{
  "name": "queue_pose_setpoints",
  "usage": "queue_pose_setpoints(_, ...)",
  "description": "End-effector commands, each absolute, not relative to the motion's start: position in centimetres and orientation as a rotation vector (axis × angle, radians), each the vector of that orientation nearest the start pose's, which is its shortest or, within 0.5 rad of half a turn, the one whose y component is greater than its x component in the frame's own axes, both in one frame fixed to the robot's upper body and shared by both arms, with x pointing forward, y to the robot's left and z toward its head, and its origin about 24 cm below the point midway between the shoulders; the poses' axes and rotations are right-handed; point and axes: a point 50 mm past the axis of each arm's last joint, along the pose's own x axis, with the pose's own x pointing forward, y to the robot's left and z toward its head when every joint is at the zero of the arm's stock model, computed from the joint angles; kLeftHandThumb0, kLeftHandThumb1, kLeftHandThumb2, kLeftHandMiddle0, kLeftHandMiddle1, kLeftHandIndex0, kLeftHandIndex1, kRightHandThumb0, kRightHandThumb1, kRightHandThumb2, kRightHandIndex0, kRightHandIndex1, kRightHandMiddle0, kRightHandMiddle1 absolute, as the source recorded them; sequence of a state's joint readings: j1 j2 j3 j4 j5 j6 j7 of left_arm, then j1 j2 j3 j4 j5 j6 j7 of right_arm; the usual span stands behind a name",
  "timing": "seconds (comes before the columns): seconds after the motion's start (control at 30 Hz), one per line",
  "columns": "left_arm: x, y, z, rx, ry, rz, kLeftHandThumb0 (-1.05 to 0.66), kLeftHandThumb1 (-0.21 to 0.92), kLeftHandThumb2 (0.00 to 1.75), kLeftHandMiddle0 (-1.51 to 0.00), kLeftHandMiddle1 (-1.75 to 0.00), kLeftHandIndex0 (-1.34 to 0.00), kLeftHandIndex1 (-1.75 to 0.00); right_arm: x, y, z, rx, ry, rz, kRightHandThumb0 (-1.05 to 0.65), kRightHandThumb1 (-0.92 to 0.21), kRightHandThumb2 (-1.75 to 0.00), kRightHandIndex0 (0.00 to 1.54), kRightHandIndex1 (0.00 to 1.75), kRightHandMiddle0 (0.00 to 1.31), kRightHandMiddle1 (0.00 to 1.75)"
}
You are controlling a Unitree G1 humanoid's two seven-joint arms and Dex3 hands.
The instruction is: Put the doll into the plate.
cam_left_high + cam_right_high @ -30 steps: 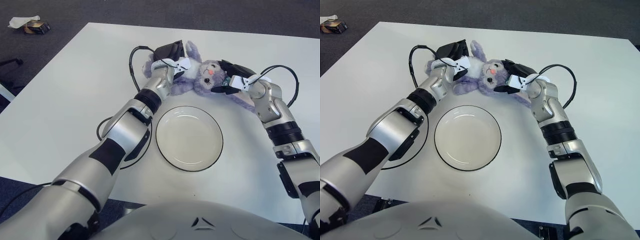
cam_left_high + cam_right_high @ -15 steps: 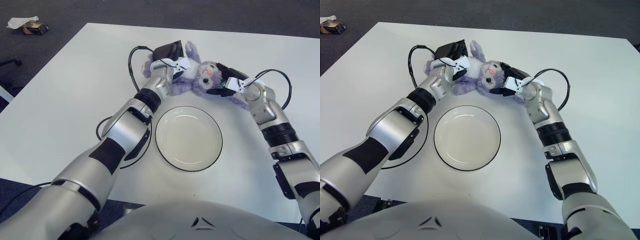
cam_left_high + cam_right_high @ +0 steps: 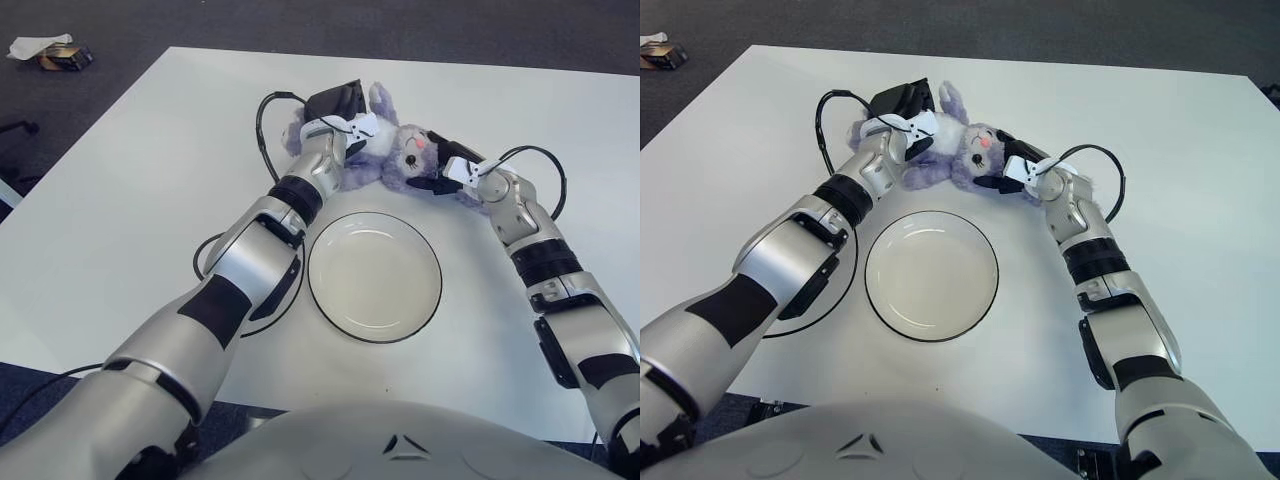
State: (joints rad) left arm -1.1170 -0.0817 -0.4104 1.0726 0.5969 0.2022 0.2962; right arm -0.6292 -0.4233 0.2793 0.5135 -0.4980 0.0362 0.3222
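Observation:
A purple plush bunny doll lies on the white table just beyond the plate, a round white dish with a dark rim. My left hand reaches in from the left, its fingers closed on the doll's lower body. From the right, my right hand has its fingers open against the doll's head and body. The doll is gripped by my left hand only and still touches the table. Nothing lies in the plate.
Black cable loops curve off my wrists, one by the left forearm, one by the right forearm, another near my left elbow. Small items lie on the dark floor at the far left, past the table edge.
My right hand has slid left along the table and closed in on the doll's head, its forearm following. The left hand and the doll have barely shifted.

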Motion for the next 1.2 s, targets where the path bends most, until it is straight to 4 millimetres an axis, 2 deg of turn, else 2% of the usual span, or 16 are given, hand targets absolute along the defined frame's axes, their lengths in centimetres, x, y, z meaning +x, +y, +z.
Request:
queue_pose_setpoints(0.0, 38.6, -0.5, 13.4, 1.04, -0.148, -0.203, 0.0, -0.17, 1.74, -1.05, -1.43, -0.78, -1.75, 35.7, -15.3, 8.2, -1.047, 0.09, 0.48, -1.04, -0.92, -0.37, 0.0, 0.0, 0.0, 0.0)
queue_pose_setpoints(0.2, 38.5, -0.6, 13.4, 1.027, -0.14, -0.213, 0.0, -0.16, 1.75, -1.05, -1.45, -0.77, -1.75, 35.7, -15.2, 7.9, -1.06, 0.082, 0.445, -1.0, -0.92, -0.32, 0.0, 0.0, 0.0, 0.0)
queue_pose_setpoints(0.33, 38.5, -0.7, 13.4, 1.013, -0.141, -0.227, 0.0, -0.16, 1.72, -1.07, -1.37, -0.78, -1.75, 35.6, -14.8, 7.7, -1.125, 0.041, 0.35, -0.97, -0.92, -0.32, 0.04, 0.02, 0.03, 0.02)
queue_pose_setpoints(0.4, 38.4, -0.8, 13.4, 1.012, -0.141, -0.235, 0.0, -0.16, 1.71, -1.07, -1.36, -0.79, -1.75, 35.6, -14.8, 7.6, -1.147, 0.015, 0.293, -0.94, -0.92, -0.28, 0.09, 0.11, 0.01, 0.2)
queue_pose_setpoints(0.57, 38.4, -0.9, 13.6, 1.019, -0.146, -0.269, 0.0, -0.13, 1.7, -1.05, -1.4, -0.75, -1.75, 35.7, -14.6, 7.3, -1.15, -0.015, 0.21, -0.73, -0.84, -0.23, 0.02, 0.76, 0.0, 0.8)
queue_pose_setpoints(0.67, 38.4, -0.8, 13.7, 1.001, -0.161, -0.315, 0.0, -0.1, 1.7, -1.01, -1.48, -0.72, -1.75, 35.8, -14.6, 7.2, -1.139, -0.026, 0.166, -0.57, -0.6, -0.61, 0.02, 1.34, 0.05, 1.36)
queue_pose_setpoints(0.7, 38.4, -0.8, 13.8, 0.995, -0.165, -0.33, 0.0, -0.09, 1.69, -0.99, -1.51, -0.7, -1.75, 35.9, -14.6, 7.2, -1.135, -0.029, 0.155, -0.51, -0.59, -0.73, 0.04, 1.49, 0.19, 1.48)
queue_pose_setpoints(0.77, 38.5, -0.4, 14.0, 0.999, -0.189, -0.366, 0.0, -0.07, 1.68, -0.97, -1.54, -0.68, -1.75, 35.9, -14.7, 7.2, -1.133, -0.039, 0.132, -0.46, -0.59, -0.82, 0.06, 1.61, 0.32, 1.58)
queue_pose_setpoints(0.83, 38.5, -0.1, 14.1, 1.012, -0.214, -0.399, 0.0, -0.04, 1.66, -0.93, -1.57, -0.65, -1.75, 35.9, -14.7, 7.3, -1.135, -0.047, 0.113, -0.24, -0.55, -0.96, 0.17, 1.67, 0.38, 1.66)
queue_pose_setpoints(0.97, 38.5, 0.9, 14.7, 1.074, -0.278, -0.475, 0.0, 0.03, 1.62, -0.87, -1.64, -0.6, -1.75, 35.6, -15.0, 7.6, -1.133, -0.064, 0.073, -0.07, -0.47, -1.11, 0.31, 1.7, 0.44, 1.72)
queue_pose_setpoints(1.0, 38.4, 0.9, 14.7, 1.092, -0.287, -0.486, 0.0, 0.12, 1.53, -0.74, -1.68, -0.57, -1.75, 35.6, -15.0, 7.6, -1.132, -0.067, 0.069, -0.04, -0.43, -1.15, 0.39, 1.67, 0.45, 1.73)
queue_pose_setpoints(1.1, 38.3, 1.4, 15.1, 1.172, -0.332, -0.52, -0.01, 0.24, 1.39, -0.66, -1.72, -0.46, -1.72, 35.5, -15.3, 7.4, -1.129, -0.075, 0.063, -0.02, -0.37, -1.21, 0.52, 1.59, 0.48, 1.74)
queue_pose_setpoints(1.17, 38.3, 1.9, 15.2, 1.213, -0.355, -0.543, -0.01, 0.42, 1.19, -0.54, -1.72, -0.32, -1.73, 35.5, -15.7, 7.2, -1.124, -0.074, 0.057, -0.01, -0.31, -1.24, 0.63, 1.5, 0.51, 1.74)
